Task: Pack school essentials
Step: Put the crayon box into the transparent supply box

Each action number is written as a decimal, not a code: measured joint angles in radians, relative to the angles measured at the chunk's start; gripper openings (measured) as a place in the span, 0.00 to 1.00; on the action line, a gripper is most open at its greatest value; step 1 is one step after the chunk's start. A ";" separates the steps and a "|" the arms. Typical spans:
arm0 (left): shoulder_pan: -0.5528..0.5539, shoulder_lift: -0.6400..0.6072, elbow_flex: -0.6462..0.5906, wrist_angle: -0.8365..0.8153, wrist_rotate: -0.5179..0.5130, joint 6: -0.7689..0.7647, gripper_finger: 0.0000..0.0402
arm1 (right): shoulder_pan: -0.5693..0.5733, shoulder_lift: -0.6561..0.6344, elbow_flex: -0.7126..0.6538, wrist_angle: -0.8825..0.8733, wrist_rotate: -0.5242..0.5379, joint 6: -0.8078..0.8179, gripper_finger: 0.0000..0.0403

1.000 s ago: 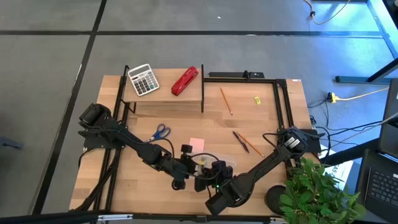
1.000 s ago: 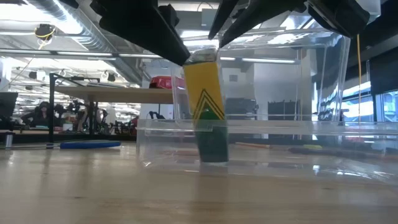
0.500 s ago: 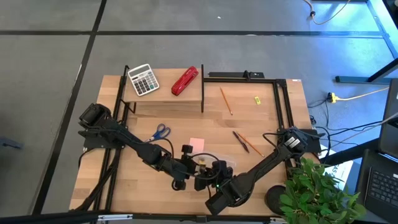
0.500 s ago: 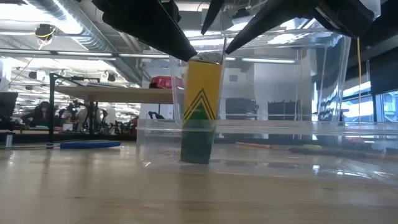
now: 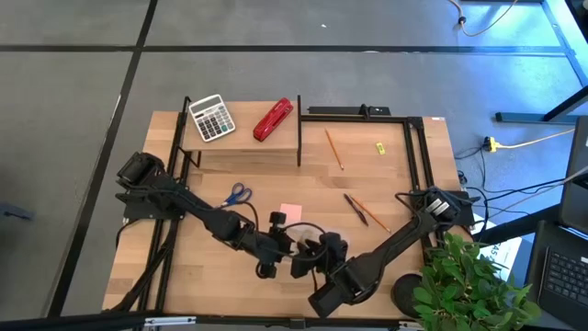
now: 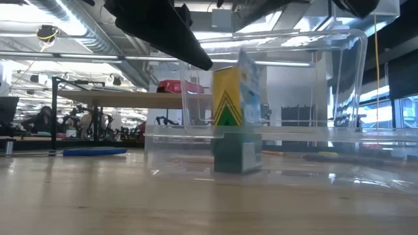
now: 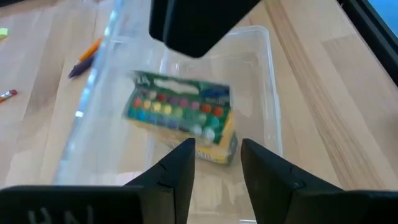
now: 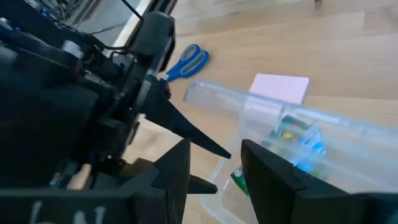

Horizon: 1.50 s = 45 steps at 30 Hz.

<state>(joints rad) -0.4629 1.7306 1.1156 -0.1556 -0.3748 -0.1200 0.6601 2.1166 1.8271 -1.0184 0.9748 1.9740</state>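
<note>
A clear plastic box (image 6: 326, 140) stands near the table's front middle, its lid (image 8: 217, 99) raised. Inside it a yellow-green crayon set (image 6: 236, 117) of the school essentials stands on its lower end on the box floor; it also shows in the left wrist view (image 7: 180, 115), blurred. My right gripper (image 8: 214, 149) hangs open above the box, clear of the set. My left gripper (image 7: 217, 146) hovers over the box's near-left end, fingers apart with nothing between them. Whether it touches the lid, I cannot tell.
Blue scissors (image 5: 237, 195), a pink sticky pad (image 5: 290, 212), a dark pen (image 5: 355, 209), orange pencils (image 5: 333, 148) and a yellow piece (image 5: 378, 147) lie on the table. A calculator (image 5: 211, 118) and a red stapler (image 5: 273, 119) sit on the far shelf. A plant (image 5: 469, 285) stands near right.
My right gripper has opened, let go of the crayon set and risen away from it. The set has dropped onto the box floor, shifted a little toward the table's right and turned about, so another face shows.
</note>
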 joint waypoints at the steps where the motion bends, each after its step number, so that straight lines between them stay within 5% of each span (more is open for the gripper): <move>1: 0.000 0.000 0.000 0.003 0.000 0.000 0.31 | 0.000 -0.001 0.000 0.001 0.003 0.000 0.36; 14: 0.022 -0.050 0.003 -0.027 0.000 0.152 0.31 | 0.021 -0.001 0.089 -0.174 0.002 0.000 0.36; 30: 0.048 -0.002 0.000 -0.023 0.028 0.157 0.31 | 0.030 0.000 0.258 -0.410 0.008 -0.050 0.36; 45: -0.002 0.064 0.000 0.055 -0.130 0.157 0.31 | 0.031 0.000 0.259 -0.433 0.020 -0.049 0.36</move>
<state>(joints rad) -0.4652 1.7950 1.1156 -0.1010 -0.5052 0.0372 0.6910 2.1166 2.0857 -1.4512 0.9948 1.9250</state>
